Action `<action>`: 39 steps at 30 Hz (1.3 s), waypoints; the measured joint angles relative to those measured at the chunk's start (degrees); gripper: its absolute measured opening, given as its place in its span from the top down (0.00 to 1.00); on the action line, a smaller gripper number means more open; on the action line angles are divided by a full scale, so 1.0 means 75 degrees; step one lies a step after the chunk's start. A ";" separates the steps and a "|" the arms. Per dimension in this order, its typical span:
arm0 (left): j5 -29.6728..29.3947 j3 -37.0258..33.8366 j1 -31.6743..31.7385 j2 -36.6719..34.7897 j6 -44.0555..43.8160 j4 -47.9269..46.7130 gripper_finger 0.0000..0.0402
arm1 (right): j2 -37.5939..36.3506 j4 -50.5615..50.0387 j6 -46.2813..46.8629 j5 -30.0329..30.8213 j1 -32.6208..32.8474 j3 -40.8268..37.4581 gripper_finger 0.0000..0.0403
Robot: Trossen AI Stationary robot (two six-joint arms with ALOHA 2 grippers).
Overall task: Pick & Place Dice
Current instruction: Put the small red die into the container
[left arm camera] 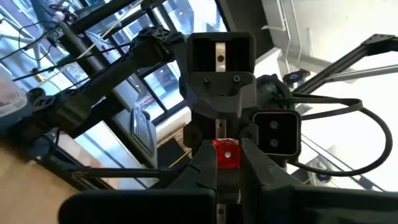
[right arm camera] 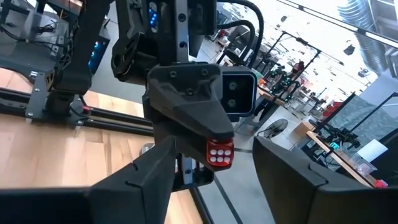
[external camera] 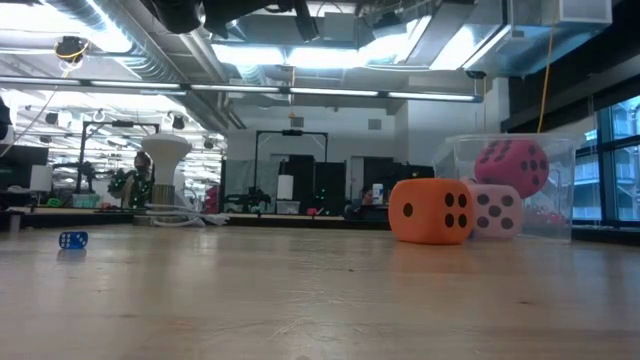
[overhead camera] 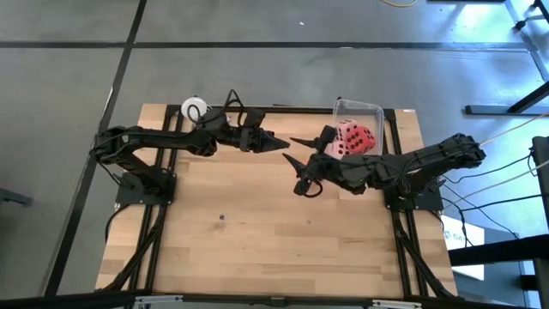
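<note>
Left gripper (overhead camera: 282, 145) sits at upper centre of the high view, pointing toward the frame's right. Its jaws are clamped on a small red die (left arm camera: 226, 154) with white pips. In the left wrist view only one face of that die shows between the fingers, the rest is covered. Right gripper (overhead camera: 297, 172) is just right of it and faces it, jaws spread wide. In the right wrist view its two fingers stand either side of the small red die (right arm camera: 219, 152) and apart from it, though contact is hard to judge from that angle. The high view can't resolve the small die at all, as the dark fingertips hide it. Big dice are at upper right of the counter (overhead camera: 257, 249): the orange die (external camera: 432, 211) and the pale pink die (external camera: 495, 211) sit side by side beside the clear bin (external camera: 560, 190). The red die (external camera: 512, 167) with dark pips is higher up and seen through the bin wall; what it rests on isn't visible. In the high view the right arm cuts off part of this cluster. A small blue die (external camera: 72, 240) lies alone at far left of the low view, well apart from the others. A tall white flared object (overhead camera: 195, 109) sits at the counter's top edge by the left arm. Neither gripper shows in the low view.
</note>
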 joint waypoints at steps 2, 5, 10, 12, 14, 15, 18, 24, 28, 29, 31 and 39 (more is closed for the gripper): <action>0.0000 0.0000 -0.0002 0.0000 0.0005 -0.0006 0.98 | 0.0000 0.0013 0.0007 0.0002 0.0000 0.0000 0.48; 0.0012 0.0000 -0.0002 0.0000 0.0024 0.0000 0.98 | 0.0000 0.0015 0.0005 -0.0001 0.0000 0.0000 0.50; 0.0012 0.0000 -0.0002 0.0000 0.0028 0.0000 0.98 | 0.0000 0.0012 0.0009 -0.0004 0.0000 0.0000 0.55; 0.0015 0.0000 -0.0002 0.0000 0.0028 0.0000 0.98 | 0.0000 0.0014 0.0012 -0.0004 0.0000 0.0000 0.58; 0.0015 0.0000 -0.0002 0.0000 0.0025 0.0000 0.98 | 0.0000 0.0012 0.0012 -0.0014 0.0000 0.0000 0.62; 0.0015 0.0000 -0.0003 0.0000 0.0026 0.0000 0.98 | 0.0000 0.0012 0.0013 -0.0089 0.0000 0.0000 0.63; 0.0032 0.0000 -0.0049 0.0000 0.0025 -0.0002 0.98 | 0.0000 0.0012 0.0043 -0.0332 -0.0020 0.0000 0.67; 0.0009 0.0000 -0.0110 0.0000 0.0025 0.0004 0.98 | -0.0009 0.0009 0.0070 -0.0412 -0.0103 0.0000 0.70; 0.0010 0.0003 -0.0144 0.0000 0.0025 0.0001 0.98 | -0.0009 -0.0017 0.0072 -0.0427 -0.0155 0.0000 0.70; 0.0006 0.0003 -0.0144 0.0000 0.0025 0.0002 0.98 | -0.0009 -0.0017 0.0073 -0.0432 -0.0167 0.0000 0.70; 0.0015 0.0003 -0.0144 0.0000 0.0025 0.0002 0.98 | -0.0009 -0.0017 0.0069 -0.0430 -0.0169 0.0000 0.70; 0.0013 0.0003 -0.0143 0.0000 0.0030 0.0005 0.97 | -0.0006 -0.0027 0.0067 -0.0403 -0.0169 0.0000 0.85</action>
